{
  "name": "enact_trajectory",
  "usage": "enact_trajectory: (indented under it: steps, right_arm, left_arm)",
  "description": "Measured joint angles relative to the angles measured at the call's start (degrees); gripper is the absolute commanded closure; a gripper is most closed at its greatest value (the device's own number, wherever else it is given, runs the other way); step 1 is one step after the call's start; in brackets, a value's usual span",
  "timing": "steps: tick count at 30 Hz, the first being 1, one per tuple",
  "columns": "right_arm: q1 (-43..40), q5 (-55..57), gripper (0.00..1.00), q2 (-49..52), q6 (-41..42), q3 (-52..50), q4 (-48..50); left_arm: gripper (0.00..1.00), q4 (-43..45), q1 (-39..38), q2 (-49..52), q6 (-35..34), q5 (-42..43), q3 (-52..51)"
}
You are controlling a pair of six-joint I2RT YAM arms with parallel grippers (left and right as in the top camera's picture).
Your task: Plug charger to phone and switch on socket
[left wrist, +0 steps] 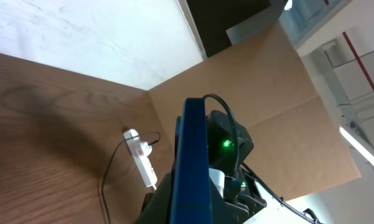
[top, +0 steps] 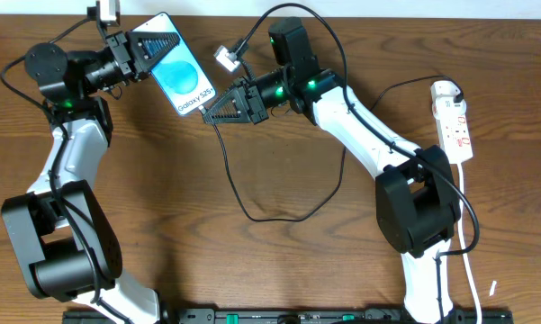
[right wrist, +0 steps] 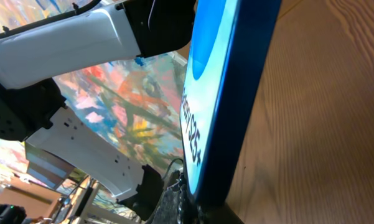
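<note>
Near the desk's (top: 279, 270) far-left corner, the left end effector (top: 166, 43) clamps the phone (top: 184, 76); the right end effector (top: 207, 112) pinches the charger (top: 238, 193) at the phone's lower end.

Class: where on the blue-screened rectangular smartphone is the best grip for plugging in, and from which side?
Take the blue-screened rectangular smartphone by its top end, faces pinched, from the far left, as the left gripper does, leaving the bottom end free for the thin black cable.

light: bright, even | shadows: soft, on table (top: 279, 270) | wrist cams: near phone (right wrist: 236, 93) blurred
</note>
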Motion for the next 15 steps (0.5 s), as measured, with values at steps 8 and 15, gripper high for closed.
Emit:
enact_trajectory:
  steps: [8, 15]
  right_arm:
    - [0.2, 2.1, 0.99, 0.0, 0.0, 0.0, -1.0]
    - [0.3, 2.8, 0.99, 0.0, 0.2, 0.0, -1.0]
  left_arm:
    - [0.92, 0.0, 0.0, 0.0, 1.2, 0.0, 0.0]
    - [0.93, 0.0, 0.0, 0.0, 1.5, 0.0, 0.0]
